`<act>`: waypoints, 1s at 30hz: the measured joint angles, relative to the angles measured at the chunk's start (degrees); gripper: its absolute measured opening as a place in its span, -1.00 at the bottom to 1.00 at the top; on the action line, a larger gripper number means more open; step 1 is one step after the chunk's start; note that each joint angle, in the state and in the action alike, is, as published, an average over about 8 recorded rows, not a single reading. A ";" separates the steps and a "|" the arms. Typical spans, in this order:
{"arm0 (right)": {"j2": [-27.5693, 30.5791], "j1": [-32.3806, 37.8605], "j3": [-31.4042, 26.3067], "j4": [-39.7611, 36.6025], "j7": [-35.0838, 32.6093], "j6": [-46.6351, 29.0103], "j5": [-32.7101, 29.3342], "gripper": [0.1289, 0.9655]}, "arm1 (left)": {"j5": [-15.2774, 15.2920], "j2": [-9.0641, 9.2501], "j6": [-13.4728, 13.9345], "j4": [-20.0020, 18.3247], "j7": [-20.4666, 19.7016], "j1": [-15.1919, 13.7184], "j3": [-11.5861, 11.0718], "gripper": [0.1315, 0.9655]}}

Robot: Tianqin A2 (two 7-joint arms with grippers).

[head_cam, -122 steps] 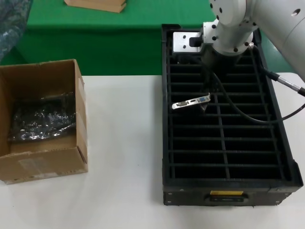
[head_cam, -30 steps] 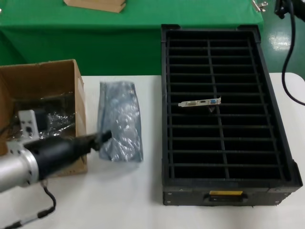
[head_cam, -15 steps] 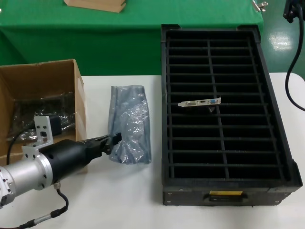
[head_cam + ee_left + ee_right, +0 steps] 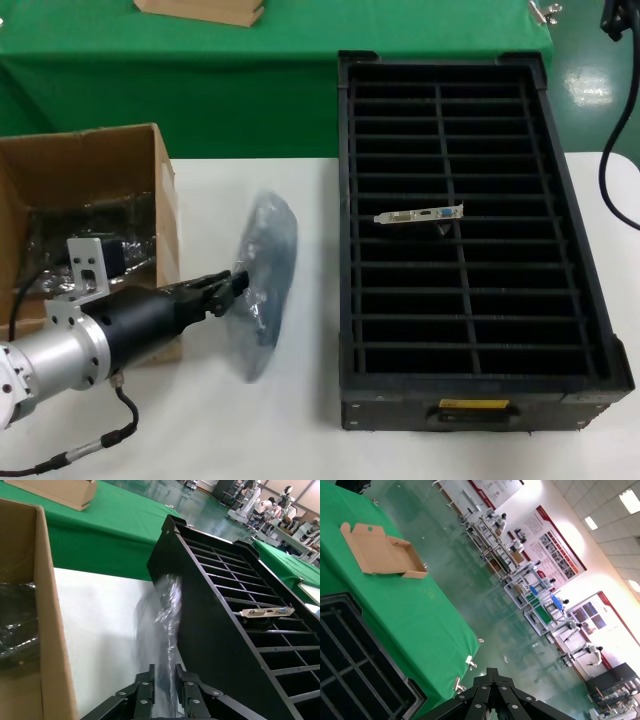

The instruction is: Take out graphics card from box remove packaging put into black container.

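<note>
The graphics card [image 4: 420, 214] rests across the slots in the middle of the black container [image 4: 350, 300], its silver bracket [image 4: 265, 612] uppermost. My left gripper [image 4: 235, 290] is starting to let go of the packaging [image 4: 265, 280], a crinkled grey-blue bag held up on edge over the white table between the box [image 4: 100, 165] and the container. In the left wrist view the bag [image 4: 162, 615] runs up from between my fingers [image 4: 144, 687], close beside the container's wall [image 4: 215, 640]. My right gripper [image 4: 492, 672] is shut on nothing, raised high beyond the container's far corner [image 4: 350, 650].
Dark crinkled bags [image 4: 90, 235] lie inside the box. A flat tan cardboard piece [image 4: 200, 10] sits on the green cloth behind the table. The right arm's cable [image 4: 605, 150] hangs beside the container's far right side. White table [image 4: 270, 430] shows in front of the bag.
The bag hung with its broad side to the head view half a second ago; now my left gripper holds it turned up on edge. The right arm, over the container earlier, has left the head view.
</note>
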 joint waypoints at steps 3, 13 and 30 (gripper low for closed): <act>-0.32 -0.26 0.44 0.72 -0.41 -0.44 -0.17 -0.99 | 1.09 0.96 0.60 0.65 0.21 -0.09 -0.83 -0.77; -0.98 -1.19 1.70 3.11 -1.39 -1.85 -0.82 -0.99 | 3.27 3.22 1.05 1.03 1.75 0.22 -4.22 -0.53; -2.39 -1.77 3.07 4.80 -2.48 -2.27 -1.20 -0.99 | -2.64 1.56 -2.72 -15.05 5.81 5.80 -14.86 0.34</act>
